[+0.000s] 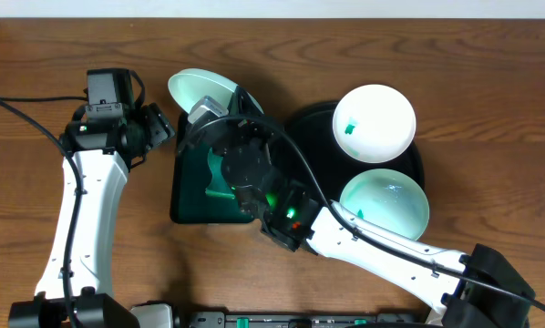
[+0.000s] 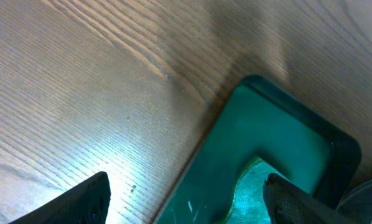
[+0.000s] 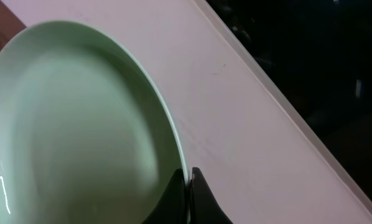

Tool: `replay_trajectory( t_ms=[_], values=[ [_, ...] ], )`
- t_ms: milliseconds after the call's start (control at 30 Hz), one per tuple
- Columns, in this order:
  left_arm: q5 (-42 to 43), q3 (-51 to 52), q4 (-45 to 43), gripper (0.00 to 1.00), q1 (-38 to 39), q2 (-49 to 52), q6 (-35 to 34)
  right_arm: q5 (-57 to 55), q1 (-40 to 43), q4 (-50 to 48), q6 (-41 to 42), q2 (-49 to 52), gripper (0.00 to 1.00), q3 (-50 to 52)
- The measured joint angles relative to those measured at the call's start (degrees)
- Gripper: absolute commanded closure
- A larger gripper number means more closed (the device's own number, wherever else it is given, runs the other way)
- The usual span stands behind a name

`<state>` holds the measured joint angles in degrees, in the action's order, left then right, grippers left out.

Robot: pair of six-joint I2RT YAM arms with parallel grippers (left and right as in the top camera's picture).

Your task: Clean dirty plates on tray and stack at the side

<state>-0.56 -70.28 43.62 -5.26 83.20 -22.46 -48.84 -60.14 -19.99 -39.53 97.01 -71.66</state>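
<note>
Three plates in frame: two lie flat on black tray [image 1: 309, 128], white smudged plate [image 1: 375, 121] on its far side, pale-mint plate [image 1: 384, 202] on its near side. Third plate [image 1: 202, 89] hangs tilted just left of tray, right gripper [image 3: 189, 183] clenched on its rim. Left gripper [image 1: 163, 128], further left of tray, spread wide, grasping nothing. Plates look rigid, light and glossy, likely slick and breakable. Thin raised rim appears best pinch point, taken edge-on, firmly.
</note>
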Motion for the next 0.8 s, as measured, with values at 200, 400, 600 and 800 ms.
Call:
replay_trajectory(
  t_ms=[200, 400, 600, 800],
  values=[
    [0.00, 0.00, 0.00, 0.21, 0.00, 0.00, 0.00, -1.38, 0.00, -1.31, -1.03, 0.00, 0.99, 0.00],
    [0.00, 0.00, 0.02, 0.21, 0.00, 0.00, 0.00, -2.49, 0.15, 2.84, 7.39, 0.00, 0.99, -0.11],
    [0.04, 0.00, 0.04, 0.21, 0.00, 0.00, 0.00, -1.66, 1.95, 16.28, 27.85, 0.00, 0.99, -0.35],
    [0.09, 0.00, 0.04, 0.21, 0.00, 0.00, 0.00, 8.90, 6.80, 26.95, 47.84, 0.02, 0.99, -0.39]
  ],
)
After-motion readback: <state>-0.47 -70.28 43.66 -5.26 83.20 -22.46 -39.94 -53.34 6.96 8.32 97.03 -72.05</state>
